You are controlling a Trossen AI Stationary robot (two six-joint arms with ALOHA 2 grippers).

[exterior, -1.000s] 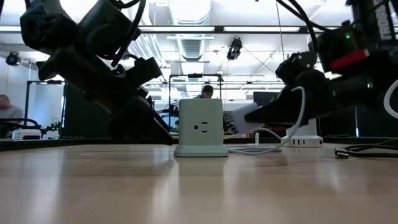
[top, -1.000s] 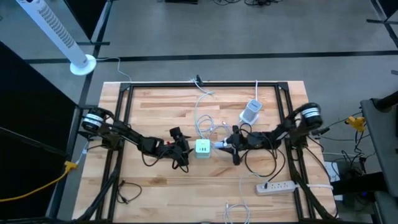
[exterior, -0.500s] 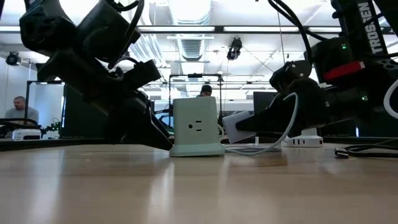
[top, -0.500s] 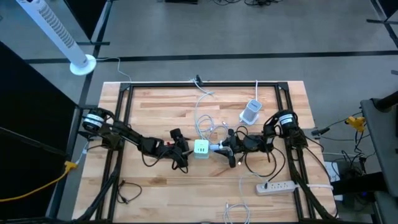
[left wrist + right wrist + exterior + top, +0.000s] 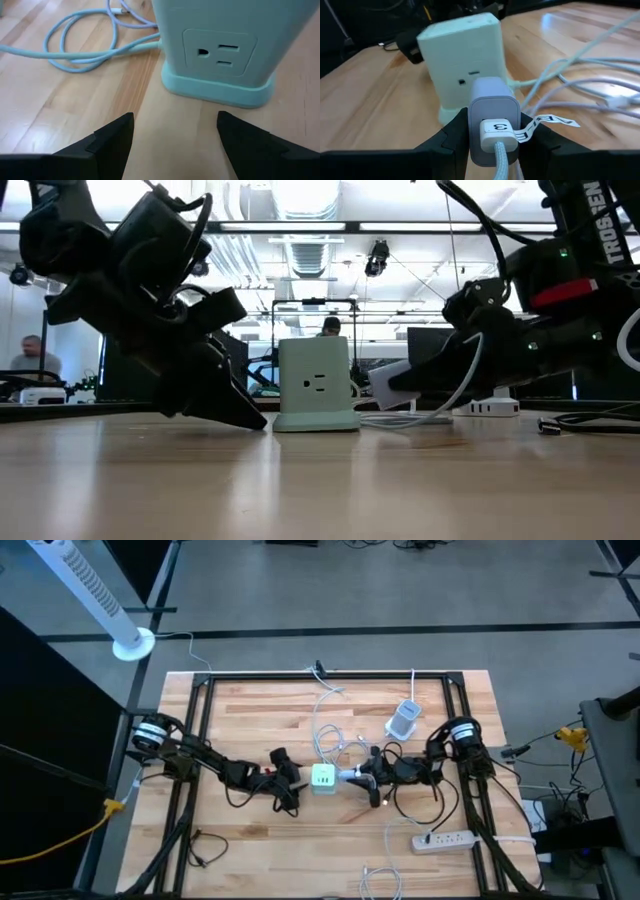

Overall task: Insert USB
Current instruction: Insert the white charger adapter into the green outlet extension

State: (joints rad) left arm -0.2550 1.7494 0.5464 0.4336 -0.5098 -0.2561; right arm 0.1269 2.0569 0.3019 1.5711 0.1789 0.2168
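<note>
Between your right gripper (image 5: 492,137) fingers sits the grey USB charger plug (image 5: 491,107), clamped w/ its nose touching the pale-green power cube (image 5: 324,777) at table (image 5: 250,720) centre. Left gripper (image 5: 175,132) hangs released just beside the cube's other face, not bracing it. Risk: if you push on w/o support, the light cube could slide or tip, and a misaligned plug would jam. White cable (image 5: 85,47) loops nearby may snag.

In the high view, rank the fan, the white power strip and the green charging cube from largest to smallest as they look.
1. Fan, plainly largest; it stands off the table.
2. Power strip.
3. Cube, smallest, between the two grippers.
</note>
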